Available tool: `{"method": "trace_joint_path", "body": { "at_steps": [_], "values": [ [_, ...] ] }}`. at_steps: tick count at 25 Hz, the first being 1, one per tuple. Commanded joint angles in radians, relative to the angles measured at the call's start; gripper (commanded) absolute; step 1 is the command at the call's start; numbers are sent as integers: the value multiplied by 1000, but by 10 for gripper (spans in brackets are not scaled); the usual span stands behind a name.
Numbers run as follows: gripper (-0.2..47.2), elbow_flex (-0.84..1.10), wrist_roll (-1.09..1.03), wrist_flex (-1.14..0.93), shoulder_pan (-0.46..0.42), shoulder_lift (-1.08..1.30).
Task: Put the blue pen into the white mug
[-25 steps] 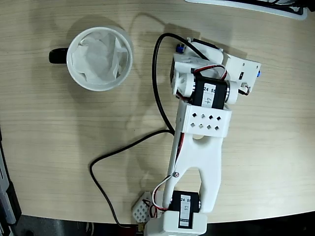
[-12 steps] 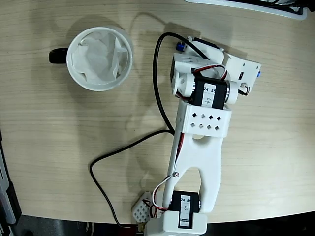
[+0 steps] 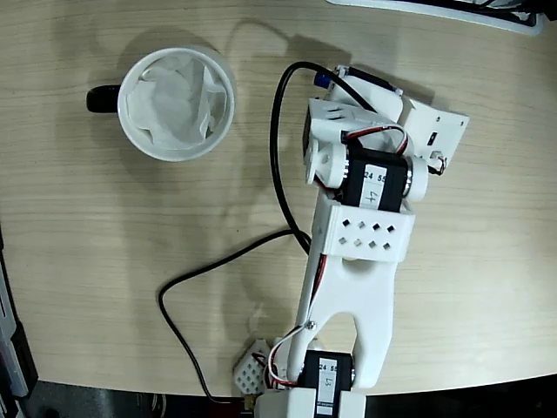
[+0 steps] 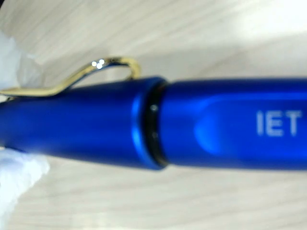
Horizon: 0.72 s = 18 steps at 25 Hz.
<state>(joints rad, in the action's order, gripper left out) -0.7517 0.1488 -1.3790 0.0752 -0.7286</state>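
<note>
The white mug (image 3: 123, 103) stands at the upper left of the fixed view, with a black handle (image 3: 102, 99) on its left and crumpled white paper (image 3: 174, 100) inside. The blue pen (image 4: 158, 124) fills the wrist view, lying crosswise with its wire clip (image 4: 72, 79) on top. Blurred white fingers (image 4: 9, 57) sit above and below it at the left edge, so my gripper (image 4: 12, 120) is shut on the blue pen. In the fixed view only the pen's blue tip (image 3: 320, 80) pokes out from under the white wrist (image 3: 365, 139), well to the right of the mug.
A black cable (image 3: 277, 165) runs from the wrist, loops across the wooden table and leaves at the front edge. A small white perforated block (image 3: 251, 370) lies by the arm's base. A white and black object (image 3: 452, 10) lines the top right edge.
The wrist has shifted slightly down and to the right and has tilted. The pen's blue end that stuck out at the wrist's right side no longer shows. The mug has not moved.
</note>
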Motion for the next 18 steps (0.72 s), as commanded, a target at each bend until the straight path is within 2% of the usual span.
{"method": "trace_joint_path", "body": {
  "at_steps": [1, 8, 18],
  "values": [
    [1, -5, 17, -14, -8, -133],
    [1, -94, 17, 5, -34, -250],
    [1, -334, 12, 230, -55, -445]
  ]
}}
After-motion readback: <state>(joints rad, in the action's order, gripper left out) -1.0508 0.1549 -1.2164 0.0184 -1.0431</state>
